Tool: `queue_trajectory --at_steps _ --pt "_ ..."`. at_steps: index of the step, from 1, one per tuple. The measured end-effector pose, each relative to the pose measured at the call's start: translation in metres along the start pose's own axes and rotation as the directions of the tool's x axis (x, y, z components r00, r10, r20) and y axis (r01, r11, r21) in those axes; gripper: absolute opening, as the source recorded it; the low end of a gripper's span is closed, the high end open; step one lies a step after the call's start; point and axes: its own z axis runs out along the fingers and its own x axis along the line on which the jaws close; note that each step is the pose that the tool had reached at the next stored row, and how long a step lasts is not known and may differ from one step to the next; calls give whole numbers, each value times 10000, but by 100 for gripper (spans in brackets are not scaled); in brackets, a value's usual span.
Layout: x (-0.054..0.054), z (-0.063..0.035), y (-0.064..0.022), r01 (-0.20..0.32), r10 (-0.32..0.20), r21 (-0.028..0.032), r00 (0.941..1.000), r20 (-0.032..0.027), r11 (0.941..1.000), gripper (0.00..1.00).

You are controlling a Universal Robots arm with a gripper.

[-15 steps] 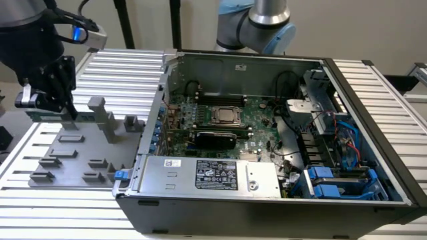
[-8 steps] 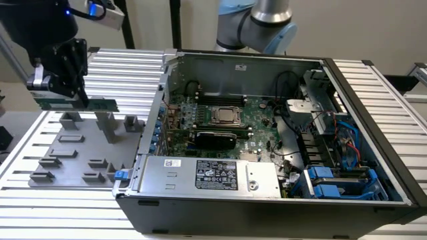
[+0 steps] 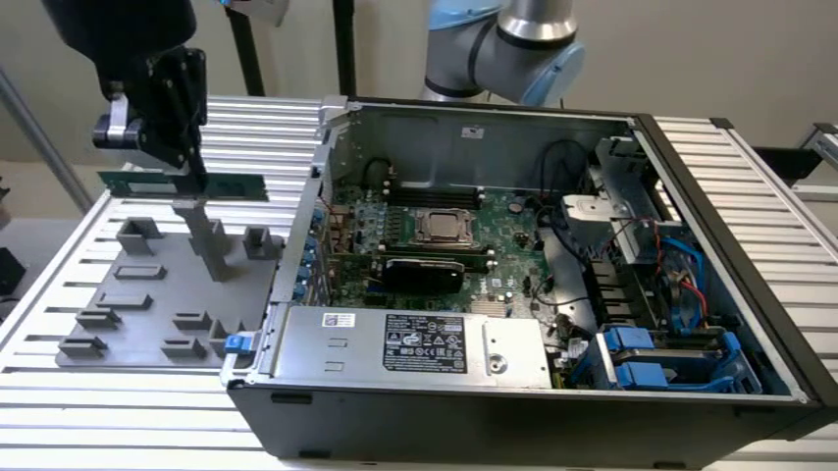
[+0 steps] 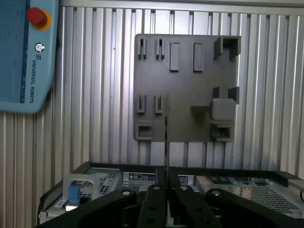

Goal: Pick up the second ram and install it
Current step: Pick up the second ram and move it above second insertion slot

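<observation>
the gripper is clamped on the second ram, pinching it near mid-length. the green stick hangs level in the air above the grey fixture plate, clear of its holders. from the wrist view i see the stick edge-on as a thin line running out from between the fingers.

i judge the step in hand to be the lift and carry. doing it well means keeping the stick level and square in the grip. it also means keeping it high enough to clear the tall post just below it and the near wall of the open computer case. slow moves matter, since a thin board can pivot in a pinch grip.

the plate and case sit side by side on a ribbed aluminium table. the motherboard lies inside the case. a blue teach pendant with a red stop button rests on the table to the left of the plate in the wrist view. behind is a plain pale wall.
</observation>
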Motion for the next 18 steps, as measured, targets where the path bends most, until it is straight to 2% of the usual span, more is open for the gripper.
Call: queue_trajectory --at_steps 8,18 --pt "2 -15 -362 1 -1 1 10000 39 10000 0" --pt "-49 -15 -820 1 -1 0 10000 39 10000 0"
